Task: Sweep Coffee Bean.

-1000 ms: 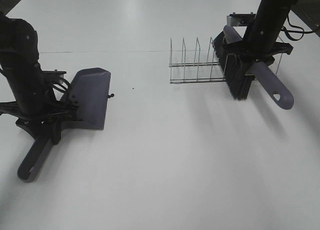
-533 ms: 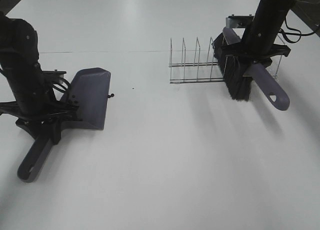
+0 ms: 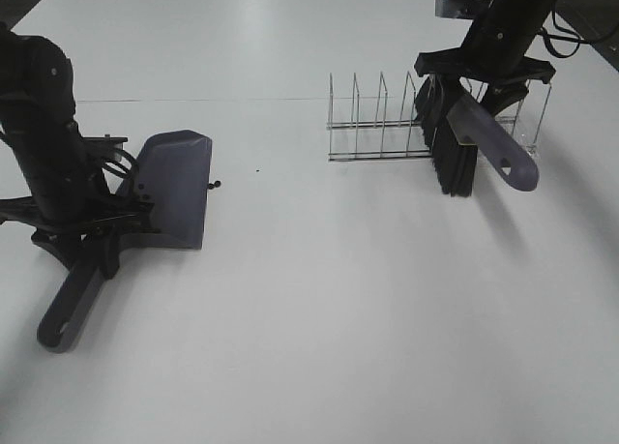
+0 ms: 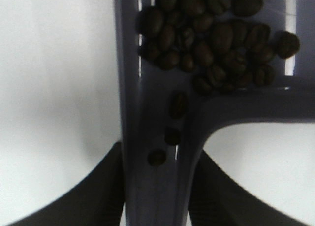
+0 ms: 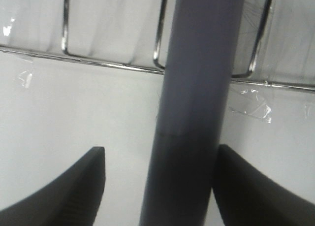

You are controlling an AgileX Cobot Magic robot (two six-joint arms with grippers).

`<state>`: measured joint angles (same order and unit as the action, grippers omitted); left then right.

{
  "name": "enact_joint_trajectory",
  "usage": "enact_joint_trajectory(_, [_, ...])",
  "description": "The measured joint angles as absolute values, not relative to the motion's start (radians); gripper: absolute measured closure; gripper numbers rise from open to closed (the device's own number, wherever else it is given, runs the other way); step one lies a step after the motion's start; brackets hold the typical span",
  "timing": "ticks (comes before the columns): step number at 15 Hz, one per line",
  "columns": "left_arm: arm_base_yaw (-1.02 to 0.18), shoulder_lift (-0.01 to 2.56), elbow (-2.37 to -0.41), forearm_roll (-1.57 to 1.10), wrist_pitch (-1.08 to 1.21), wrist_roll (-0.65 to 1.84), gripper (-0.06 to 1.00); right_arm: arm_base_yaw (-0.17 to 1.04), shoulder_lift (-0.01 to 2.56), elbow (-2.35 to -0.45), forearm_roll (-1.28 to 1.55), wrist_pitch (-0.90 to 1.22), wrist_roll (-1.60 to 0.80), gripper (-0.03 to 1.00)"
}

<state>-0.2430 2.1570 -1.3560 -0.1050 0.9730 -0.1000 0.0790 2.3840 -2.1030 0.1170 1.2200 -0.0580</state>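
Purple-grey plastic dustpan (image 3: pixel 174 188) on white tabletop (image 3: pixel 319 309) holding dark brown coffee beans (image 4: pixel 216 36), stray bean (image 3: pixel 217 184) beside its edge, left end effector (image 4: pixel 155 186) clamped on its handle, right end effector (image 5: pixel 158 186) parted around purple-handled black-bristled brush (image 3: pixel 455 149) leaning in wire rack (image 3: pixel 387 125).

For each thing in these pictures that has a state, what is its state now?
Dustpan: flat on the table, handle gripped by the left gripper.
Coffee beans: most heaped in the pan; a few on the table at its edge.
Brush: leaning in the wire rack, bristles down.
Right gripper: open around the brush handle, fingers apart from it.
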Motion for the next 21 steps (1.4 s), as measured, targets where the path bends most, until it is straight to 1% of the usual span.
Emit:
enact_joint_trajectory(2, [-0.243,2.157,-1.356,-0.122,0.969,-0.104,0.63,0.079,2.348,-2.105,0.116,1.22,-0.058,0.39])
enact_joint_trajectory(5, [-0.243,2.156,-1.356,-0.185,0.947,-0.07,0.54,0.079,2.304,-2.105,0.103,1.221,-0.059,0.39])
enact_joint_trajectory(8, [-0.243,2.156,-1.356,-0.246,0.918,-0.027,0.51,0.079,2.281,-2.105,0.099,1.221,-0.059,0.39])
enact_joint_trajectory(9, [-0.243,2.156,-1.356,-0.253,0.917,-0.023,0.48,0.079,2.276,-2.105,0.099,1.221,-0.059,0.39])
enact_joint_trajectory(10, [-0.243,2.155,-1.357,-0.268,0.913,-0.02,0.37,0.079,2.259,-2.105,0.099,1.221,-0.059,0.39])
enact_joint_trajectory(11, [-0.243,2.155,-1.357,-0.268,0.913,-0.02,0.37,0.079,2.259,-2.105,0.099,1.221,-0.059,0.39])
enact_joint_trajectory(13, [-0.243,2.146,-1.357,-0.251,0.899,-0.021,0.33,0.079,2.212,-2.105,0.099,1.222,-0.057,0.39])
enact_joint_trajectory(14, [-0.243,2.146,-1.357,-0.251,0.899,-0.021,0.33,0.079,2.212,-2.105,0.099,1.222,-0.057,0.39])
enact_joint_trajectory(15, [-0.243,2.111,-1.357,-0.167,0.908,-0.072,0.32,0.079,2.154,-2.083,0.11,1.222,-0.046,0.39])
enact_joint_trajectory(16, [-0.243,2.111,-1.357,-0.167,0.908,-0.072,0.32,0.079,2.154,-2.083,0.11,1.222,-0.046,0.39])
enact_joint_trajectory(17, [-0.243,2.083,-1.357,-0.111,0.93,-0.105,0.32,0.079,2.117,-2.043,0.12,1.222,-0.042,0.39])
enact_joint_trajectory(18, [-0.243,2.021,-1.357,-0.033,0.975,-0.122,0.32,0.079,2.025,-1.93,0.124,1.222,-0.039,0.39])
enact_joint_trajectory(21, [-0.242,1.911,-1.355,0.0,1.019,-0.1,0.32,0.079,1.859,-1.69,0.125,1.221,-0.038,0.39])
